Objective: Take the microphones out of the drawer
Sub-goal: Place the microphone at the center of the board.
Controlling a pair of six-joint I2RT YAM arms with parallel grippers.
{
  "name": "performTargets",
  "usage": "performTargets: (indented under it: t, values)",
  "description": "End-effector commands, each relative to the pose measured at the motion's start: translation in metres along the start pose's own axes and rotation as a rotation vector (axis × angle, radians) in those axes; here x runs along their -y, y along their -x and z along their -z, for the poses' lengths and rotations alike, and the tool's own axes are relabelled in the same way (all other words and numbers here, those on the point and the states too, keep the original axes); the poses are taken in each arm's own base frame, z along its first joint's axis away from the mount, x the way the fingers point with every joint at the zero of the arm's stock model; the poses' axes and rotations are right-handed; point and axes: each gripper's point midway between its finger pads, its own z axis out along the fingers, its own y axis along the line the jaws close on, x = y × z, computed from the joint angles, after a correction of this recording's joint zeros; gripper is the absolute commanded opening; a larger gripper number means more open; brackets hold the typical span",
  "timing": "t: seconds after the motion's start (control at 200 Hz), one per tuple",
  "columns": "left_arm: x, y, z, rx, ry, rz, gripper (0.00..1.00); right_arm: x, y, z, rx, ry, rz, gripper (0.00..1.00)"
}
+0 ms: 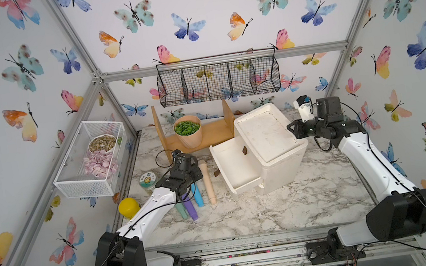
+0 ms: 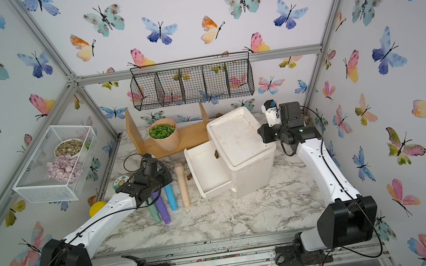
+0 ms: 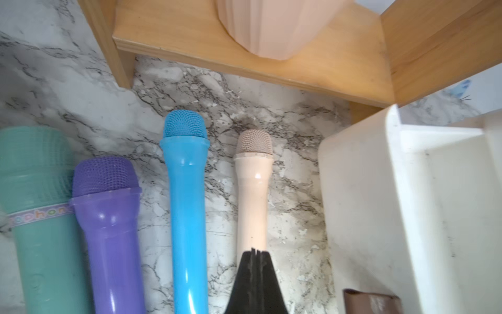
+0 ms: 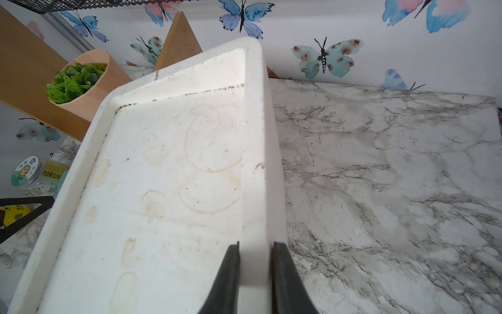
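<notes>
A beige microphone (image 1: 207, 182) (image 3: 252, 195) lies on the marble table just left of the white drawer (image 1: 234, 164), which stands pulled out of its white cabinet (image 1: 268, 134) with nothing showing inside. Blue (image 3: 187, 204), purple (image 3: 108, 217) and teal (image 3: 32, 204) microphones lie in a row beside the beige one. My left gripper (image 3: 255, 251) is shut and holds nothing, its tip above the beige microphone's handle. My right gripper (image 4: 255, 247) is shut on the raised rim of the cabinet's top (image 4: 254, 163).
A wooden shelf (image 1: 207, 137) with a potted green plant (image 1: 188, 131) stands behind the microphones. A small jar (image 1: 147, 180) and a yellow lid (image 1: 128, 206) sit at the table's left edge. A white mesh basket (image 1: 89, 161) and a black wire basket (image 1: 219, 79) hang on the walls.
</notes>
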Motion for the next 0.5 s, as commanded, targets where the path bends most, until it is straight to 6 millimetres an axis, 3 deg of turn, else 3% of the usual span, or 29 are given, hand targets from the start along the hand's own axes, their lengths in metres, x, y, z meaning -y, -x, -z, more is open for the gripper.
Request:
performTargets:
  t: [0.0, 0.2, 0.495]
  values:
    - [0.012, -0.013, 0.01, -0.053, -0.101, 0.01, 0.0, 0.0, 0.004, 0.002, -0.001, 0.016, -0.08, 0.09]
    - [0.035, -0.032, 0.02, -0.099, -0.293, 0.069, 0.0, 0.0, 0.004, 0.001, -0.002, 0.019, -0.079, 0.09]
    - [0.056, -0.051, 0.013, -0.161, -0.467, 0.153, 0.0, -0.002, 0.005, 0.003, 0.002, 0.026, -0.082, 0.09]
